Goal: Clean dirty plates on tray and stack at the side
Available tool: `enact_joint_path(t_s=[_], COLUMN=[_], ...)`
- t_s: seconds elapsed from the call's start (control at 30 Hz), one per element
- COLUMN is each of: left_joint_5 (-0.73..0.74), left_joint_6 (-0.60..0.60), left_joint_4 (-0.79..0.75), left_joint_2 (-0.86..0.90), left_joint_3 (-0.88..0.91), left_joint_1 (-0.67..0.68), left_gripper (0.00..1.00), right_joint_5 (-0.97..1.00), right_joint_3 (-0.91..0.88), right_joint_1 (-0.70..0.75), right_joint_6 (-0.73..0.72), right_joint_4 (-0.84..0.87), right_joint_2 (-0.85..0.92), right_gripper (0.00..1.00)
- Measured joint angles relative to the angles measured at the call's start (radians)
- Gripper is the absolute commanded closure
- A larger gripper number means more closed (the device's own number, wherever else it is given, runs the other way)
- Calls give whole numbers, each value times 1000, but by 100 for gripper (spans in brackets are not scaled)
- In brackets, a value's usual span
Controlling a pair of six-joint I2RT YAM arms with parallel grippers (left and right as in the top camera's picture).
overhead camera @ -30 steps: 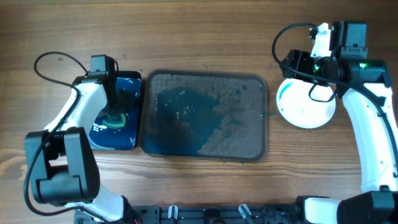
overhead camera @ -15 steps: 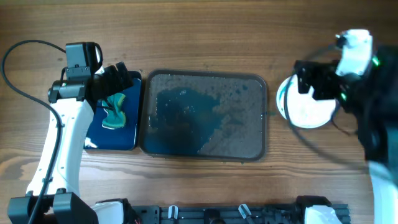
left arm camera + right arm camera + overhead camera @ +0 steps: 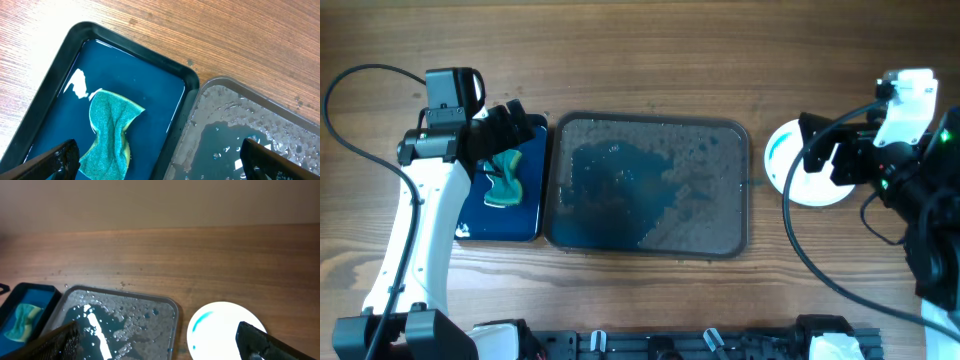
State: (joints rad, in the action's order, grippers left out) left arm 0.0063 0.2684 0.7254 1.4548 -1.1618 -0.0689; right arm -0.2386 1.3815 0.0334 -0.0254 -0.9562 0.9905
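The dark grey tray (image 3: 748,190) lies mid-table and holds only blue-teal water and droplets; it also shows in the left wrist view (image 3: 226,83) and the right wrist view (image 3: 127,293). A white plate (image 3: 788,165) with a teal streak sits on the wood to its right, also seen in the right wrist view (image 3: 220,330). I cannot tell whether more plates lie under it. My right gripper (image 3: 813,146) hovers above the plate's right part, open and empty (image 3: 157,347). My left gripper (image 3: 506,128) is open and empty (image 3: 160,167), above the blue tray.
A narrower dark blue tray (image 3: 527,222) filled with blue water lies left of the grey tray, with a crumpled green sponge (image 3: 503,178) in it, also seen in the left wrist view (image 3: 110,137). Black cables loop from both arms. A rail runs along the table's front edge.
My left gripper has risen above the sponge, still wide open. My right arm has lifted and drawn back to the right, away from the plate.
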Motion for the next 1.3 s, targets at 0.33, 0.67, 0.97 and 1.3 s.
enact_joint_path(t_s=[0.33, 0.67, 0.97, 1.3], left_joint_5=[0, 1, 1, 1], left_joint_6=[0, 0, 0, 0], left_joint_4=[0, 0, 0, 0], left_joint_2=[0, 0, 0, 0], left_joint_3=[0, 0, 0, 0], left_joint_1=[0, 0, 0, 0], left_gripper=[0, 0, 0, 0], right_joint_5=[4, -8, -17, -16], right_joint_3=[-214, -1097, -1361, -1374], right_joint_1=[0, 0, -29, -31], right_joint_6=[171, 241, 239, 236], right_joint_4=[364, 995, 1010, 976], right_joint_2=[-39, -679, -971, -971], right_gripper=[0, 0, 0, 0])
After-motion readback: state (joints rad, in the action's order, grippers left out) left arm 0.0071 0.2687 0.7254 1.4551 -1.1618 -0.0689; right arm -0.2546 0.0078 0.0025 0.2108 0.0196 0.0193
